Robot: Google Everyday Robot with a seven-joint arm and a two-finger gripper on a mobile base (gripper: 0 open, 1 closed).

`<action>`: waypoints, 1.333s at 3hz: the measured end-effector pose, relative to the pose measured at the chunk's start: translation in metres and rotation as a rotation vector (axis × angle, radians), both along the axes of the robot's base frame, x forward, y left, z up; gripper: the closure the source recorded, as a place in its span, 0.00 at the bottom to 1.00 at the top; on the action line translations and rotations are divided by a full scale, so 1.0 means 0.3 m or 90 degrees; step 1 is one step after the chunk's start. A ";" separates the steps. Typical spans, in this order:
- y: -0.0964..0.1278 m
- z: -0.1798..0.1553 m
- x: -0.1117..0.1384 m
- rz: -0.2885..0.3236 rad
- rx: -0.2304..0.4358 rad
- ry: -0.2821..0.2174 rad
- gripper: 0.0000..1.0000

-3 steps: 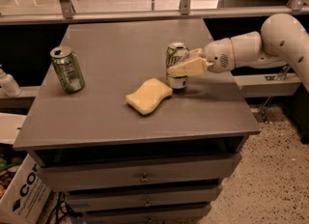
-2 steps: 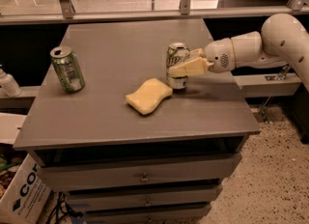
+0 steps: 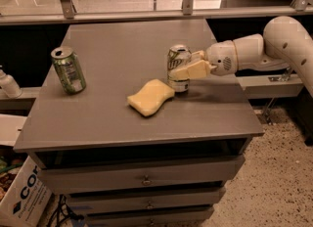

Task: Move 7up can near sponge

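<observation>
The 7up can (image 3: 177, 63), pale silver with green markings, stands upright on the grey cabinet top (image 3: 122, 50), right of centre. The pale-yellow sponge (image 3: 151, 96) lies flat just in front and to the left of it, nearly touching its base. My gripper (image 3: 188, 65) reaches in from the right on a white arm (image 3: 264, 47), and its pale fingers (image 3: 191, 70) are opening at the can's right side.
A bright-green can (image 3: 68, 69) stands upright near the left edge of the top. A white bottle (image 3: 9, 84) sits on a lower ledge at the far left. A cardboard box (image 3: 22, 196) is on the floor at lower left. Drawers run below the top.
</observation>
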State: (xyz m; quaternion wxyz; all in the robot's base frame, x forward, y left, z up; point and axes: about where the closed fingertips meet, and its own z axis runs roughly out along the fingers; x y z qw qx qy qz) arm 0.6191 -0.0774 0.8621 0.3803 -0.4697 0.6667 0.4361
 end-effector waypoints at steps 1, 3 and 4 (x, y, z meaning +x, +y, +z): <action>0.000 0.000 0.000 0.000 0.000 0.000 0.11; 0.013 0.043 -0.093 0.086 0.070 -0.053 0.00; -0.034 0.083 -0.100 0.100 0.075 -0.079 0.00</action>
